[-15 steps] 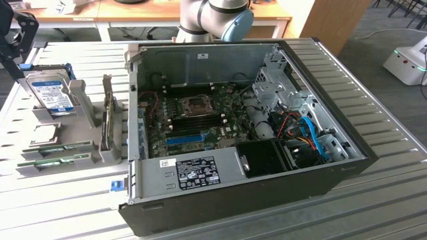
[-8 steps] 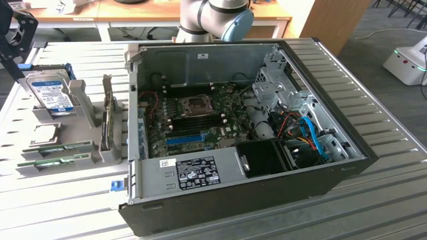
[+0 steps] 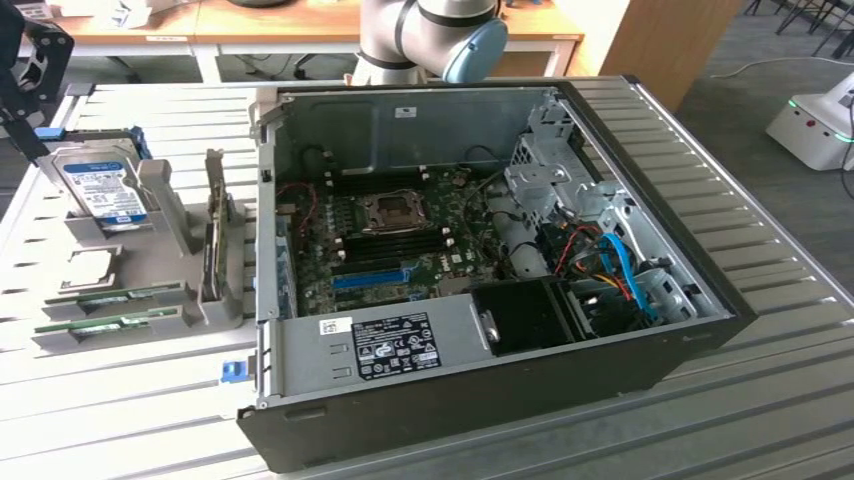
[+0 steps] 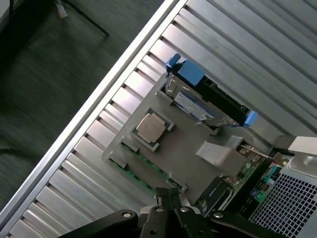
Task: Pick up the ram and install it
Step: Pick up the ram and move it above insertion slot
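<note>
Wrist view looks down past the gripper [image 4: 167, 192], whose two fingers are pressed together with nothing between them, onto the grey holder [image 4: 190, 156] on the slatted table [image 4: 223, 44]. The ram stick [image 4: 151, 167] lies lengthwise in its groove along the holder's edge, just beside the square processor chip [image 4: 151, 128]. A twin stick [image 4: 130, 174] lies parallel in the next groove outward. The fingertips hang over one end of that pair without touching either, and I cannot tell which of the two they are lined up on. From the exterior view, both sticks sit to the exterior view's left of the open computer case [image 3: 694, 330], well apart from the motherboard, so nothing has been lifted or fitted yet.

To my eye the job right now is getting a clean grasp. The fingers would have to part before going down, since closed tips would only knock the board. I'd want them straddling the stick's thin body near its middle rather than at its end, so it comes up level. The grooves run close together, so square alignment matters, or a finger could land on the twin or on the holder's wall. A straight lift looks safest, because a skewed pull could jam the board in its groove. The hard drive [image 4: 198, 106] stands at the holder's other end, clear of the approach.
</note>
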Action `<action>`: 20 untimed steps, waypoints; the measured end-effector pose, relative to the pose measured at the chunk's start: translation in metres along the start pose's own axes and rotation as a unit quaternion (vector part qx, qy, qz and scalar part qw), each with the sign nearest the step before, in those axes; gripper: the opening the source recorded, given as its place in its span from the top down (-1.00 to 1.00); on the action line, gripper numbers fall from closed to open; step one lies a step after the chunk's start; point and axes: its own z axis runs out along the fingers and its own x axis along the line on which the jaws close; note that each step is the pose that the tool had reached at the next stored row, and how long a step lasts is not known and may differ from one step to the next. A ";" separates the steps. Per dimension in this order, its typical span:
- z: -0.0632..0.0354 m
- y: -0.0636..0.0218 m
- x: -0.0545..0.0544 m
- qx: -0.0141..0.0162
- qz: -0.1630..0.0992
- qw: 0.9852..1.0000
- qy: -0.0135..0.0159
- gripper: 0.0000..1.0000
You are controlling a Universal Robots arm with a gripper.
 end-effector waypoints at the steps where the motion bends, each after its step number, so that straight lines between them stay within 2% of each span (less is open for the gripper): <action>1: 0.0000 0.0000 0.000 0.000 -0.006 1.000 0.000 0.79; 5: 0.0000 0.0000 0.000 0.000 -0.031 1.000 0.001 0.79; 11: 0.0000 0.0000 0.000 0.000 -0.067 0.998 0.003 0.79; 16: 0.0000 0.0001 0.000 0.000 -0.100 0.995 0.005 0.79; 20: 0.0000 0.0001 0.000 0.000 -0.126 0.992 0.006 0.79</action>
